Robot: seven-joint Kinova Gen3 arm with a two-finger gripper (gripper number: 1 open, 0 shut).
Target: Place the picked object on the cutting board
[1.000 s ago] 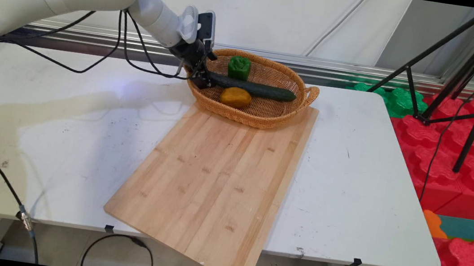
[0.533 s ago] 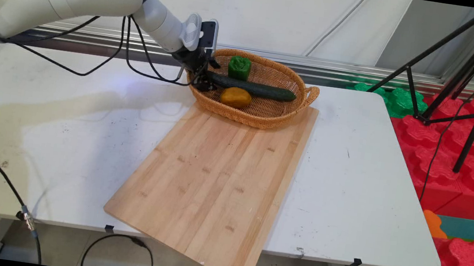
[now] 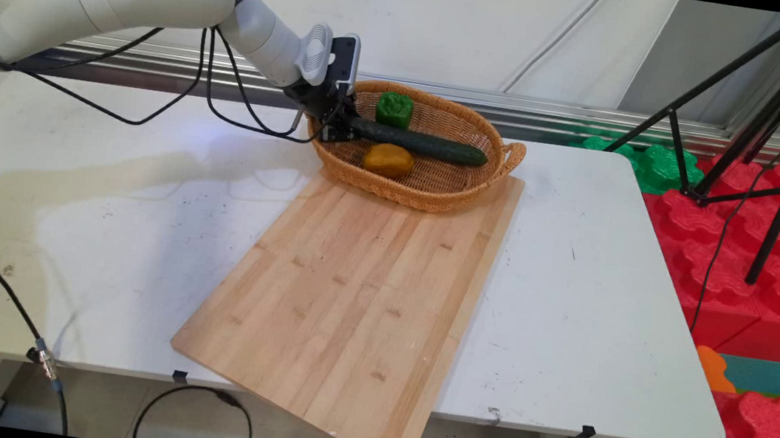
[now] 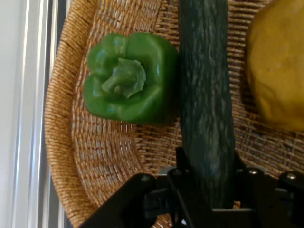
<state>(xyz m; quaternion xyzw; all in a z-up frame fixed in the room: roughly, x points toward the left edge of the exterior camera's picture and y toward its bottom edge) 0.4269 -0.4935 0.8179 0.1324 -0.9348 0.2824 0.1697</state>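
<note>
A wicker basket stands at the table's far side with a dark green cucumber, a green bell pepper and a yellow-orange fruit inside. My gripper is at the basket's left rim, shut on the cucumber's left end. In the hand view the cucumber runs up from between the fingers, with the pepper to its left and the yellow fruit to its right. The cucumber's left end looks slightly lifted.
A large wooden cutting board lies slantwise in front of the basket and reaches past the table's near edge. Black cables hang from the arm over the left of the table. A black tripod and red and green foam blocks stand right of the table.
The gripper has moved a little right and down at the basket's left rim and closed on the cucumber's left end, which has risen slightly. The pepper and yellow fruit have not moved.
</note>
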